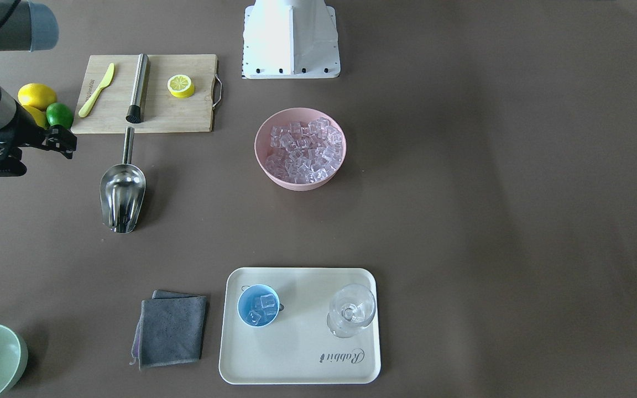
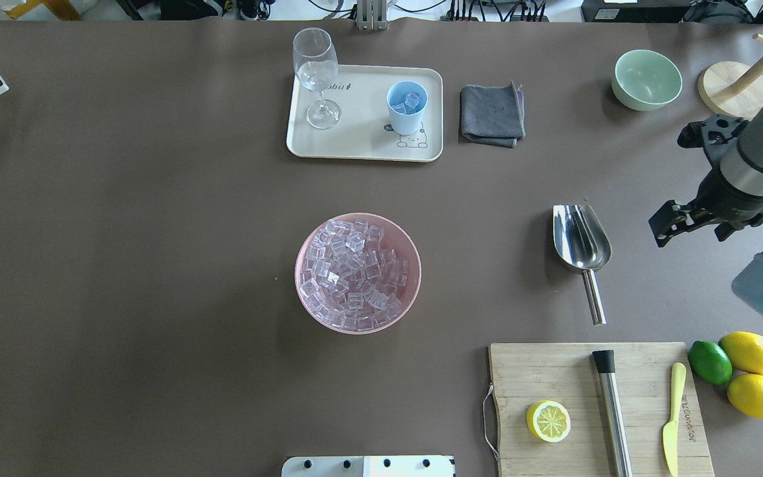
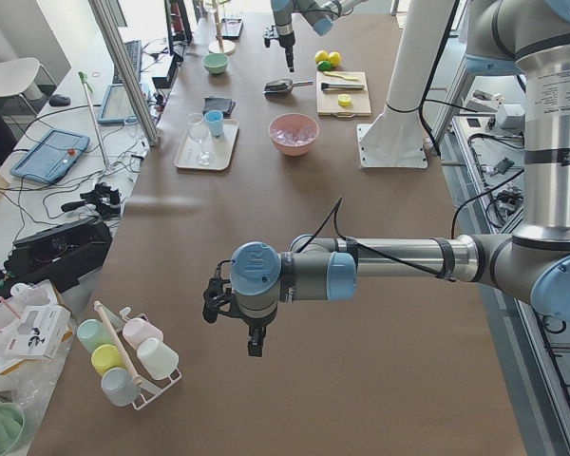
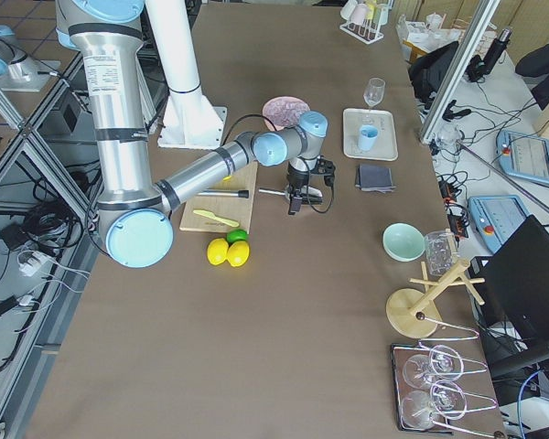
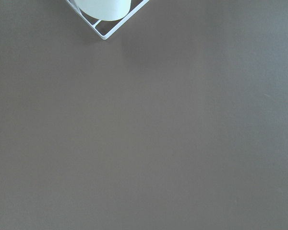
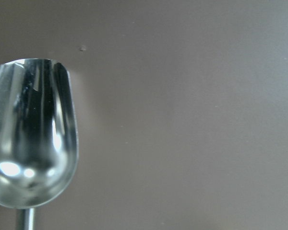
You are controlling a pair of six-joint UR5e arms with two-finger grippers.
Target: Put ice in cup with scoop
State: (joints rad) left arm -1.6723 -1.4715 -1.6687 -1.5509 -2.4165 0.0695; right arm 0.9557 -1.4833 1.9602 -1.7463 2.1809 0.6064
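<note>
Scoop [image 2: 580, 238] lies empty on worktop [image 2: 156, 265], just off cutting board [image 2: 554, 377], handle twd board. R gripper [image 2: 665, 224] hovers beside it, holding nothing; fingers wide open. L gripper [image 3: 252, 337] over worktop's left end, can't tell if open or shut. Cup [image 2: 406, 106] w/ some ice [image 2: 410, 101] at tray [image 2: 361, 149] edge nearest grey cloth [image 2: 493, 114]; more in pink bowl [image 2: 299, 265], mid-worktop.

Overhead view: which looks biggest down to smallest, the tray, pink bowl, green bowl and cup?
1. Tray, only slightly ahead of the next
2. Pink bowl
3. Green bowl
4. Cup, clearly smallest
</note>
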